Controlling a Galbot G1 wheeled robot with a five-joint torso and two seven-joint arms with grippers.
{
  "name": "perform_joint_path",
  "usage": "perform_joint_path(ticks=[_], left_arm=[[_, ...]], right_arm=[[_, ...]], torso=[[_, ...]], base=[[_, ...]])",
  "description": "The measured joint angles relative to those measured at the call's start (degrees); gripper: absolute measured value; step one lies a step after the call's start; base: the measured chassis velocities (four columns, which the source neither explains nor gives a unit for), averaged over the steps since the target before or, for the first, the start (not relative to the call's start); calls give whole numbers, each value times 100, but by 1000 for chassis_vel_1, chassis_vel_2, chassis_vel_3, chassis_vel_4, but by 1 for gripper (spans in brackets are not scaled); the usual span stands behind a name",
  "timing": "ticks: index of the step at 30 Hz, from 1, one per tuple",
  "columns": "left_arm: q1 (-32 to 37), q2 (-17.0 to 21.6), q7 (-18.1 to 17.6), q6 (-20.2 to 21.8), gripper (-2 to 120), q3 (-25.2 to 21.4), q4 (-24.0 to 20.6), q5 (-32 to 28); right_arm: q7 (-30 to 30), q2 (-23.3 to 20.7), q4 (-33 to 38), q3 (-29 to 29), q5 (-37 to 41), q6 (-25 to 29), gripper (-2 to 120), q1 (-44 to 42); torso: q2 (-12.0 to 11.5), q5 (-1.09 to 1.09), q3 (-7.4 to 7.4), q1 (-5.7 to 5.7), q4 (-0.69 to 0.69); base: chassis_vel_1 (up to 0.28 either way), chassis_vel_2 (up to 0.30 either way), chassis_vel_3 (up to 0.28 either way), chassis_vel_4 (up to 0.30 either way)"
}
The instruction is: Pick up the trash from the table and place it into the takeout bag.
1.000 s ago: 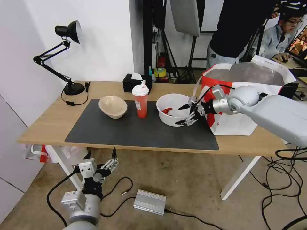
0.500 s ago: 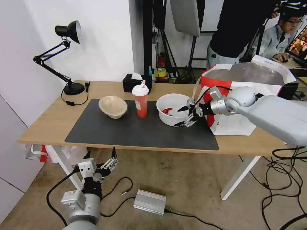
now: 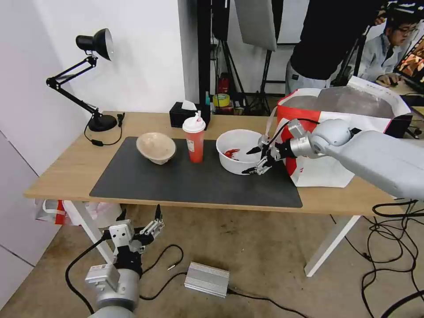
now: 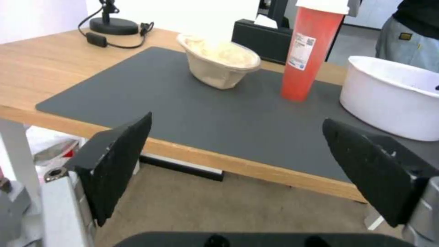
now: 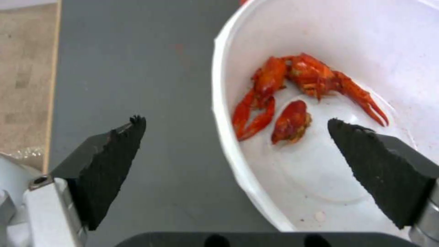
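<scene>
The right tool, jaws apart astride the large round white bowl's rim, should close squarely on that thin wall.

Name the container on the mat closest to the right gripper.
The large round white bowl holding red crayfish scraps; the open right gripper straddles its rim, while the red drink cup and beige paper-pulp bowl stand farther left.

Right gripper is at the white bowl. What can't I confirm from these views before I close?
- Inside of the takeout bag: head view, its wall hides the bottom.
- Far rim of the white bowl: right wrist view, cut off by the edge.
- Red cup contents: lid covers them.
- Right gripper to rim contact: head view, too small.
</scene>
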Motion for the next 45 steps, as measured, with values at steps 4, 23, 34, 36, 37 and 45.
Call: perform_joint_path(ticks=[4, 23, 34, 36, 37, 45], left_arm=[[28, -1, -1, -2, 100, 1, -6, 14], [42, -25, -1, -12, 100, 3, -20, 36], [35, -22, -1, -19, 100, -5, -22, 39], [17, -9, -1, -22, 100, -7, -24, 39], [17, -9, -1, -22, 100, -7, -24, 39], [-15, 1, -1, -24, 100, -10, -16, 39]], right_arm=[[-27, 65, -115, 21, -26, 7, 100, -19], [-165, 497, -627, 62, -31, 20, 100, 42], [-186, 651, -762, 33, -58, 27, 100, 43], [-203, 753, -801, 20, -72, 28, 100, 40], [-203, 753, -801, 20, -72, 28, 100, 40], [-225, 849, -853, 1, -102, 29, 100, 18]], torso=[[0, 0, 0, 0, 0], [0, 0, 0, 0, 0], [0, 0, 0, 0, 0], [0, -1, 0, 0, 0], [0, -1, 0, 0, 0], [0, 0, 0, 0, 0]], base=[[0, 0, 0, 0], [0, 0, 0, 0], [0, 0, 0, 0], [0, 0, 0, 0], [0, 0, 0, 0], [0, 0, 0, 0]])
